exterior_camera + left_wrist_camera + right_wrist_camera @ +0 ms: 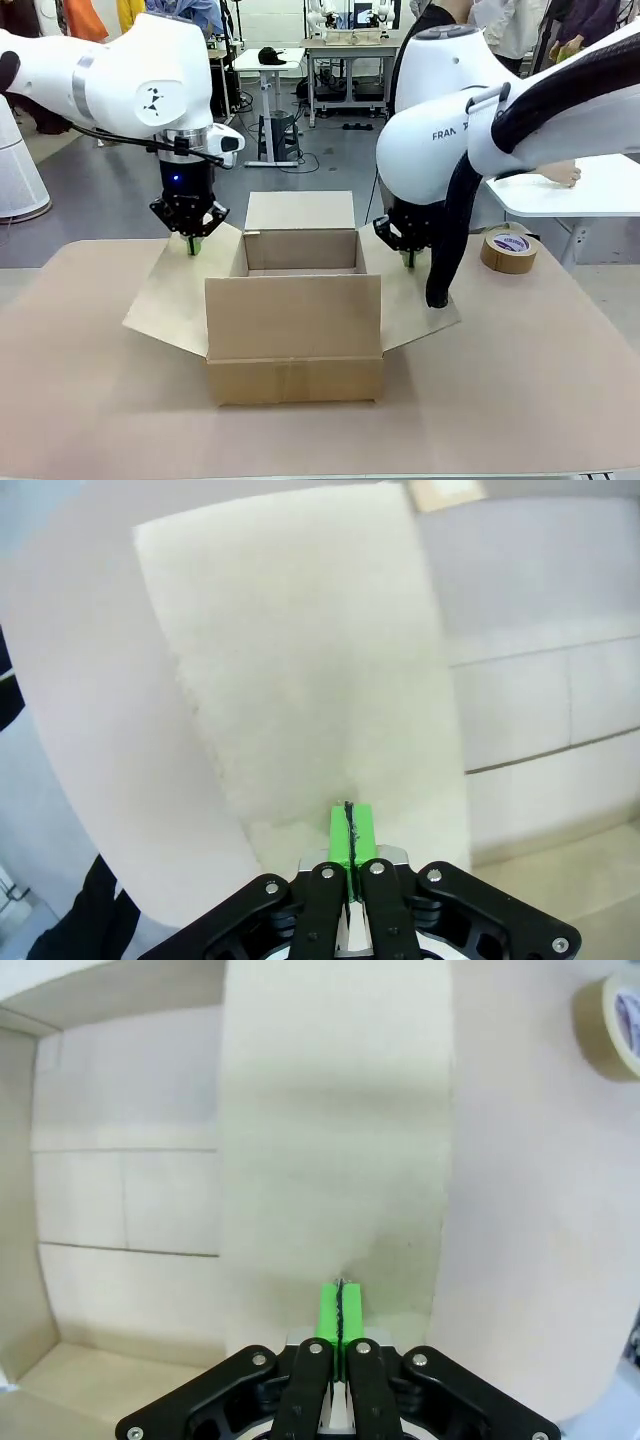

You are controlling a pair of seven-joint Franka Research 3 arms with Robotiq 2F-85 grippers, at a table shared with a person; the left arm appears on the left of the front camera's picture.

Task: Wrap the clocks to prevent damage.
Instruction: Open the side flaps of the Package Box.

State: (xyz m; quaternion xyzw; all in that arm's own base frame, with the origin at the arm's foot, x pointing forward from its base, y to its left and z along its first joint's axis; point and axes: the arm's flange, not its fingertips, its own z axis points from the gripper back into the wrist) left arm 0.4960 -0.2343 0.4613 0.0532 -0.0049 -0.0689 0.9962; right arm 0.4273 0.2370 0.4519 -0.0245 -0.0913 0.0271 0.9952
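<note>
Pointing straight down, pads shut on nothing: left pincer [192,243] over cardboard box [295,340] nine-o'clock flap [172,292], right pincer [410,260] over three-o'clock flap [402,300].

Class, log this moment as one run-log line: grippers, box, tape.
left gripper: shut, tip at left flap | right gripper: shut, tip at right flap | cardboard box: open, upright | tape roll: flat, right of box

box [294,330] — table [100,420] centre | tape roll [508,250] — right of box, farther back

White rounded arms [140,85] carry black end effectors [193,243] with green pads [338,835].
</note>
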